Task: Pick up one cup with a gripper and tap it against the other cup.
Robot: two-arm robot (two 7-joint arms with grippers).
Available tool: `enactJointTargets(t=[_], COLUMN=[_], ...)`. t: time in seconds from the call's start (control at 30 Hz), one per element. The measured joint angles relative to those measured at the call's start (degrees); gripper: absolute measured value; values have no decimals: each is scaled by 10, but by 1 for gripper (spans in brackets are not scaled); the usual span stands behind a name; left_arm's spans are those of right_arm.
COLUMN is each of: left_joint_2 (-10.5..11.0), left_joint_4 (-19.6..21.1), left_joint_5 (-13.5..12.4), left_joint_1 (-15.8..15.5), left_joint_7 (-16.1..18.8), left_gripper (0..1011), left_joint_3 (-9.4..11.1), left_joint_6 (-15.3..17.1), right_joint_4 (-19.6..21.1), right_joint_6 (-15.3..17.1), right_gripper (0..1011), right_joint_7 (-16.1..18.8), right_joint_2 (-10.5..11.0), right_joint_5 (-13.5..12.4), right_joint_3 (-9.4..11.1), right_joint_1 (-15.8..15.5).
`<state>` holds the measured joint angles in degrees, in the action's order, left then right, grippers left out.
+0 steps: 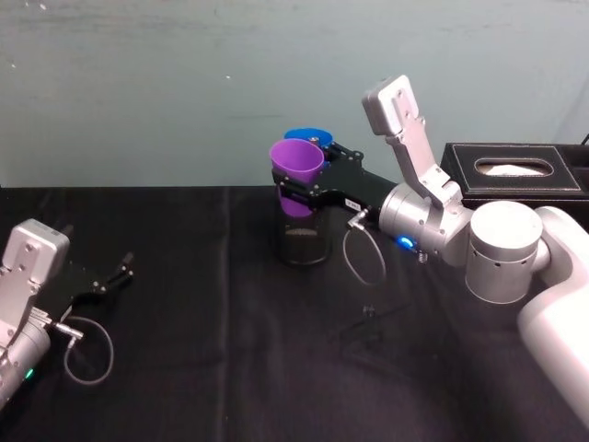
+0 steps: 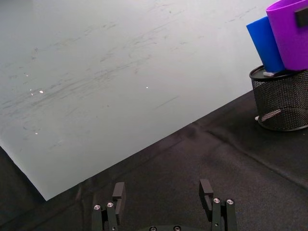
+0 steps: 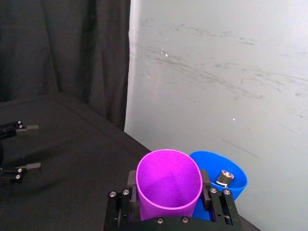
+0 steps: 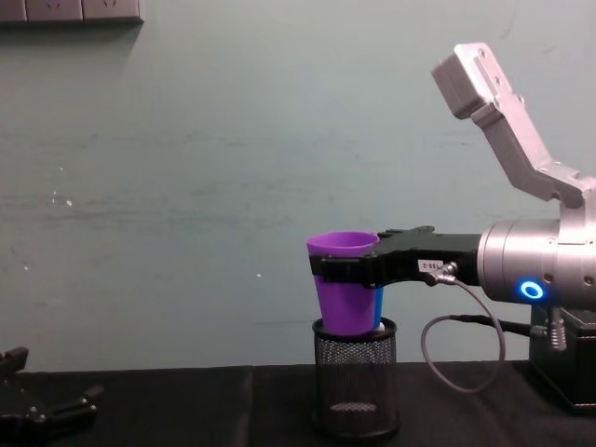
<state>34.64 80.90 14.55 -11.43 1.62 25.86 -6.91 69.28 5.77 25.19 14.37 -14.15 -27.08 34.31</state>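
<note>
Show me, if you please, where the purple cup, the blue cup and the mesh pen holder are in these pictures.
purple cup (image 4: 343,307), chest view, on its lower side wall.
blue cup (image 3: 238,177), right wrist view, on its inner wall.
mesh pen holder (image 4: 354,382), chest view, on its front mesh.

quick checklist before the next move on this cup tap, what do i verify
1. Right gripper shut on purple cup: ok.
2. Purple cup held up over the mesh pen holder: ok.
3. Blue cup right beside the purple cup: ok.
4. Cups touching: cannot tell.
5. Blue cup empty: not ok, small metal piece inside.
6. Left gripper open, low at the left, away from the cups: ok.
</note>
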Motion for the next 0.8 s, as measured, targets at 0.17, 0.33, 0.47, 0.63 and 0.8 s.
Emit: enactJointTargets(t=[0.17, 0.33, 0.47, 0.63, 0.8], left_joint_2=[0, 0, 0, 0, 0], left_joint_4=[0, 0, 0, 0, 0], left_joint_5=[0, 0, 0, 0, 0], left_joint_1=[0, 0, 0, 0, 0], left_joint_7=[0, 0, 0, 0, 0], left_gripper=[1000, 1000, 1000, 1000, 1000], left_joint_3=[0, 0, 0, 0, 0], left_joint_6=[0, 0, 0, 0, 0], right_joint_4=[-1, -2, -3, -3, -3], right_joint_6=[2, 2, 3, 4, 4], right_gripper=[739, 739, 739, 739, 739], right_joint_7=[2, 5, 6, 7, 7], right_joint_2=[-2, -2, -3, -3, -3], right_joint_5=[0, -1, -3, -5, -5], right_joint_3=[2, 2, 3, 5, 5], right_joint_1=[1, 1, 1, 1, 1])
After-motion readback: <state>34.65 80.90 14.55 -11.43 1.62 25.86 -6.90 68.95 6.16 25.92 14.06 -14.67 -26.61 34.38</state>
